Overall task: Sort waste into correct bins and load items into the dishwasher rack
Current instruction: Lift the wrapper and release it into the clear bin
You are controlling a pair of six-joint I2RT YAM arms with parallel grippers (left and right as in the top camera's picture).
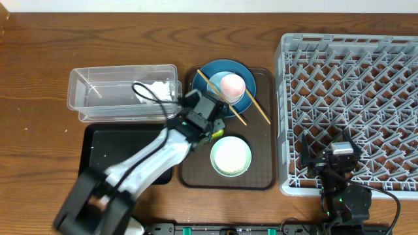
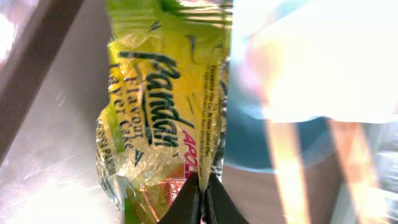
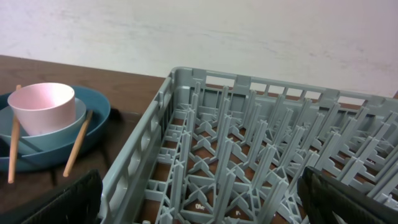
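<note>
The left gripper [image 2: 202, 186] is clamped shut on the yellow-green snack wrapper [image 2: 161, 112], over the brown serving tray's [image 1: 196, 171] middle, just beside the blue plate [image 1: 208, 77]. The right gripper [image 1: 328, 151] hangs with its jaws wide apart over the dishwasher rack's [image 1: 353, 65] left part.

Robot test bench — wooden table [image 1: 39, 78], dishwasher rack [image 1: 353, 98], bare wall [image 3: 186, 31].

Snack wrapper [image 2: 161, 112]: glossy, crinkled plastic film. Rack [image 1: 353, 65]: matt grey moulded plastic. Tub [image 1: 98, 91]: clear, shiny plastic. Black tray [image 1: 104, 147]: smooth, slight sheen. Table [image 1: 39, 65]: smooth brown wood grain. Chopsticks [image 1: 258, 108]: plain wood. Plate [image 1: 199, 88] and cup [image 3: 42, 106]: smooth, soft sheen.
</note>
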